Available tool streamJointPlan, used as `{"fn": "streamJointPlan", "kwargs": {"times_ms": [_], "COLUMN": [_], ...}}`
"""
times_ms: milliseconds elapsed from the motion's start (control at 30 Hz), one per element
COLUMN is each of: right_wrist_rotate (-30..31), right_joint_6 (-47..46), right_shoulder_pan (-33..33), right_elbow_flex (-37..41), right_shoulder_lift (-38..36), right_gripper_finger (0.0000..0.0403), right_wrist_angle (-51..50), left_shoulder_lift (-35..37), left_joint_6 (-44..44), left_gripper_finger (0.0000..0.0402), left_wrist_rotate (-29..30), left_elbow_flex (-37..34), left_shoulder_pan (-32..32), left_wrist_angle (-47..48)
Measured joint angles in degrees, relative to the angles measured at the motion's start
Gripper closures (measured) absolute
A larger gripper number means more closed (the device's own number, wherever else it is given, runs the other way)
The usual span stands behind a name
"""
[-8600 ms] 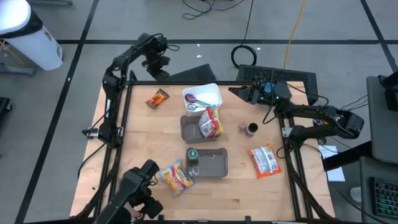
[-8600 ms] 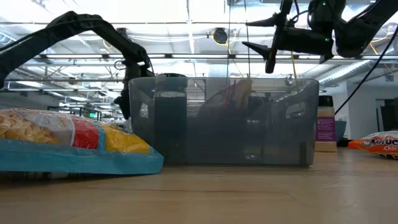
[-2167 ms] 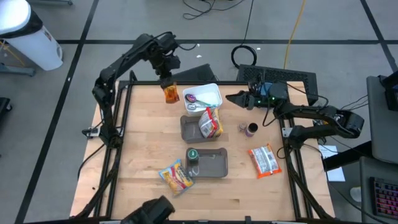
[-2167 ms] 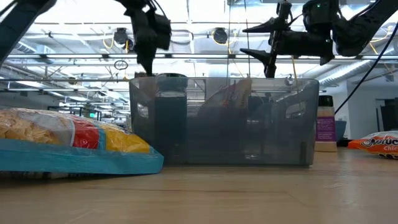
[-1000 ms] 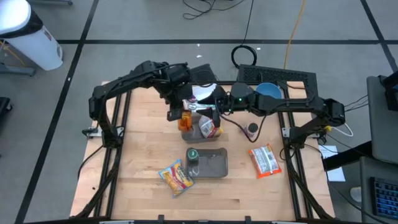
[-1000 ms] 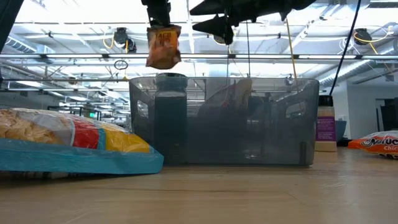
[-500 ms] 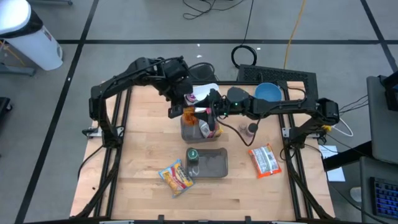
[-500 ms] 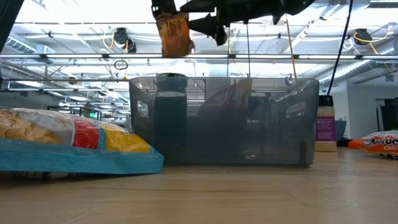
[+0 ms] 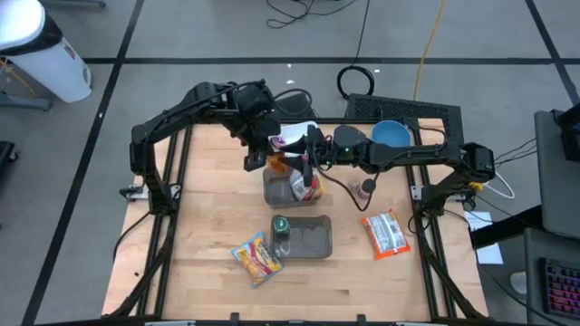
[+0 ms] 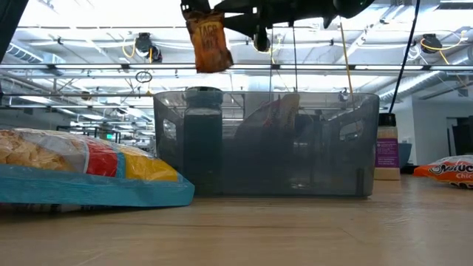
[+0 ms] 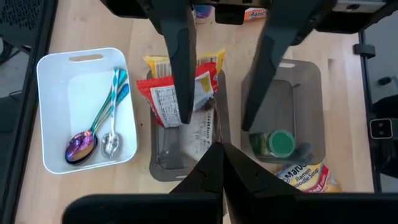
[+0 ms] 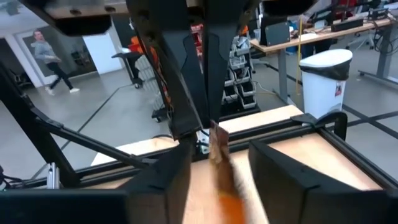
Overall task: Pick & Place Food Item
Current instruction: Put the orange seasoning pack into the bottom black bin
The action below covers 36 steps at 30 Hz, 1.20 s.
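Note:
A small orange snack packet (image 10: 209, 43) hangs in the air over the far grey bin (image 9: 272, 192). My left gripper (image 9: 268, 154) is shut on the packet from above. In the right wrist view the packet (image 12: 219, 155) shows edge-on. My right gripper (image 12: 217, 183) lies level and open, coming from the table's right. One of its fingers stands on each side of the packet, with a gap on both sides. The left wrist view shows those two dark fingers (image 11: 181, 68) beyond my own shut fingertips. My left gripper pinches the packet's top edge (image 10: 198, 18) between its two fingers. The fingers (image 12: 186, 93) come from above, slanting down. The packet hangs upright below them, clear of the bin and the table.
The far bin holds an upright red-and-yellow packet (image 11: 180, 93). A white tray with spoons (image 11: 87, 106) stands behind it. The near bin (image 9: 308, 239) holds a green-lidded jar (image 9: 280, 225). On the table lie a ramen packet (image 9: 256, 258), an orange-and-white packet (image 9: 384, 233) and a small bottle (image 9: 366, 188).
My left gripper has lifted the orange packet off the table and brought it toward the right gripper, and it now hangs clear. My right gripper has moved slightly toward the table's left, so its fingers now stand beside the packet.

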State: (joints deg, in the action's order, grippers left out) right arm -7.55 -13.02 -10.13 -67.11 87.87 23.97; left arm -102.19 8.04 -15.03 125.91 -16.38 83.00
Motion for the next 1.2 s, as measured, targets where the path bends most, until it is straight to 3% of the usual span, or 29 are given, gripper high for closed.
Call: {"fn": "streamJointPlan", "kwargs": {"times_ms": [333,500,700,1033,1200], "right_wrist_rotate": [-0.15,-0.02,0.04,0.09,0.26], "right_joint_6": [0.46,0.18,0.02,-1.11,-1.09], "right_shoulder_pan": [0.0,0.0,0.0,-0.02,-0.02], "right_elbow_flex": [0.0,0.0,0.02,0.04,0.04], "right_shoulder_lift": [-0.01,-0.01,-0.01,-0.16,-0.16], "right_gripper_finger": [0.0395,0.04,0.0402,0.0403,0.0403], "right_wrist_angle": [0.21,0.21,0.21,1.16,1.63], "left_shoulder_lift": [0.0,0.0,-0.02,-0.02,-0.02], "left_joint_6": [0.8,0.78,1.06,3.3,7.13], "left_gripper_finger": [0.0401,0.0396,0.0361,0.0231,0.0185], "left_wrist_rotate": [0.0,0.04,0.04,1.22,1.0], "left_elbow_flex": [0.0,0.0,0.0,0.02,0.02], "left_shoulder_pan": [0.0,-0.04,-0.52,-3.51,-3.6], "left_wrist_angle": [0.13,0.1,0.02,3.03,3.08]}}
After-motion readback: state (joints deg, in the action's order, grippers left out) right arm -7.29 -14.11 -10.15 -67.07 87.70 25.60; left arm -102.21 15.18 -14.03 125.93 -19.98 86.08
